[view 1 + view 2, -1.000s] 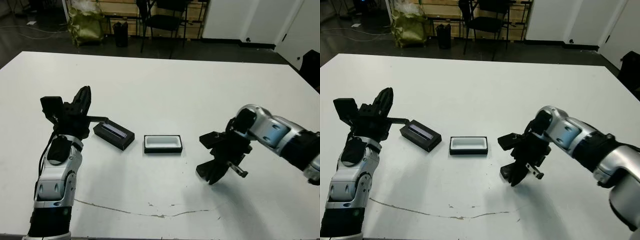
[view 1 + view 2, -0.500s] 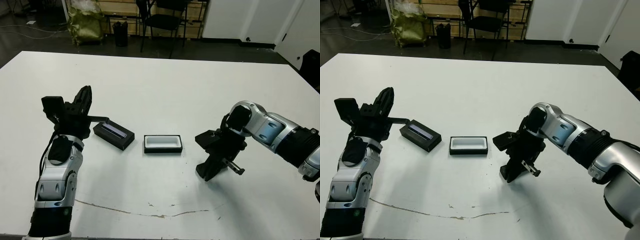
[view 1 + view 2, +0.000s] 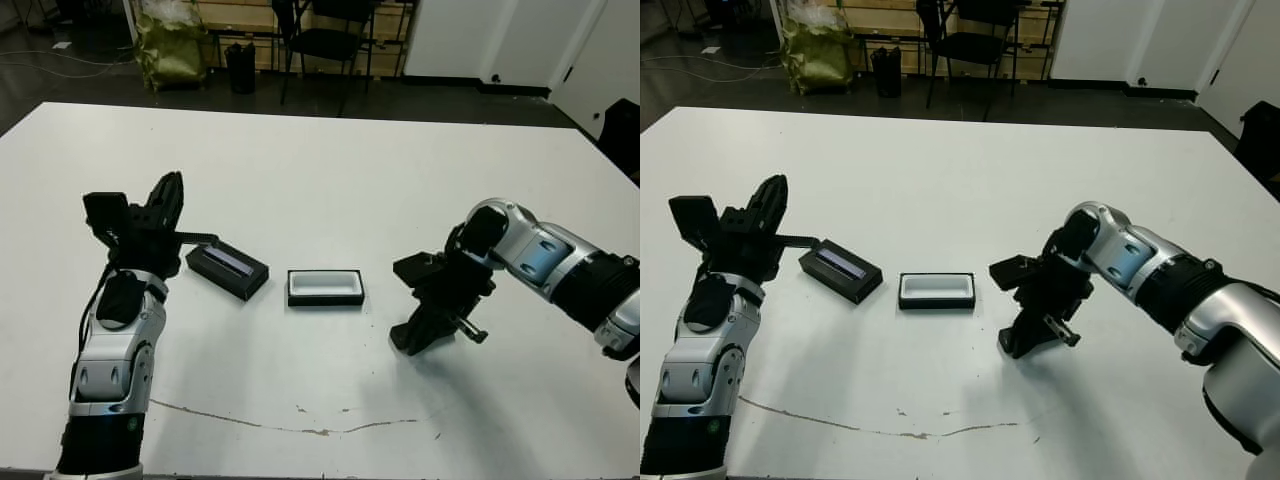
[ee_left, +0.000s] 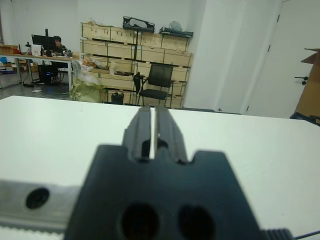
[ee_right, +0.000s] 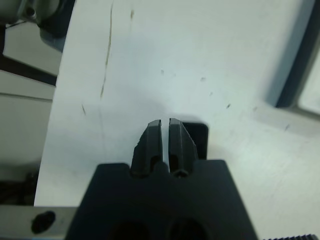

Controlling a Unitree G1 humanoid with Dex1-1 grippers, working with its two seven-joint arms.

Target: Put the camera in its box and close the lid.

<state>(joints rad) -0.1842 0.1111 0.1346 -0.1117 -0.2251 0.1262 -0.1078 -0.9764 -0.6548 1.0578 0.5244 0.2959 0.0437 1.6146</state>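
Our right claw presses closed fingers down on the camera. The box sits open beside the lid; our left claw hangs closed.

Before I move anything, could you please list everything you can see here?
table: one, white, underneath everything.
lid: one, black with grey strip, on the table beside the left gripper.
box: one, black with white lining, open, mid-table.
camera: one, black, mostly hidden at the right gripper's fingertips.
chair: one, black, beyond the table.
bag: one, yellow-green, on the floor behind.
left gripper: black, shut, raised left of the lid.
right gripper: black, shut, pointing down right of the box.
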